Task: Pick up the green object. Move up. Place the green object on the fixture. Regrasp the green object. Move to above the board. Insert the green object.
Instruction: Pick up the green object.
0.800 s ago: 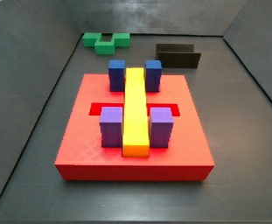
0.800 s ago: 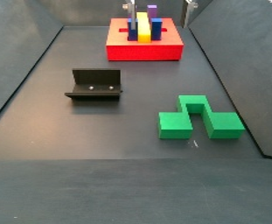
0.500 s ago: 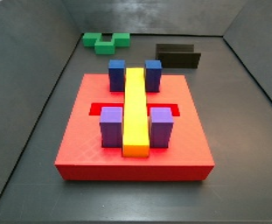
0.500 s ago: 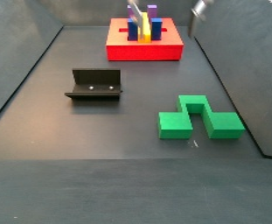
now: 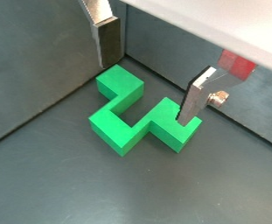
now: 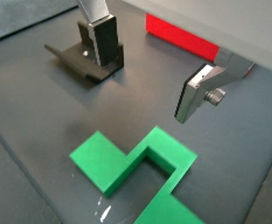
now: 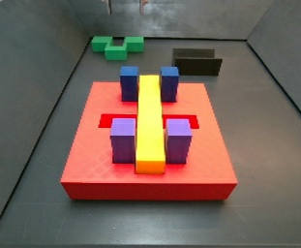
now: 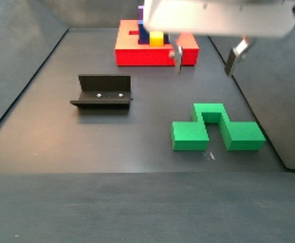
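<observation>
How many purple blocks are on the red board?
2. One purple block and another purple block stand on the board, either side of the yellow bar. The end effector hangs elsewhere, above the green object.

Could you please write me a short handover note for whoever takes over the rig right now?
Gripper: open, empty, above the green object and not touching it.
Green object: flat on the floor, apart from the fixture.
Board: holds blue and purple blocks and the yellow bar; recess free.
Done: nothing yet.
Left: pick up, lift, place on fixture, regrasp, move above board, insert.
</observation>
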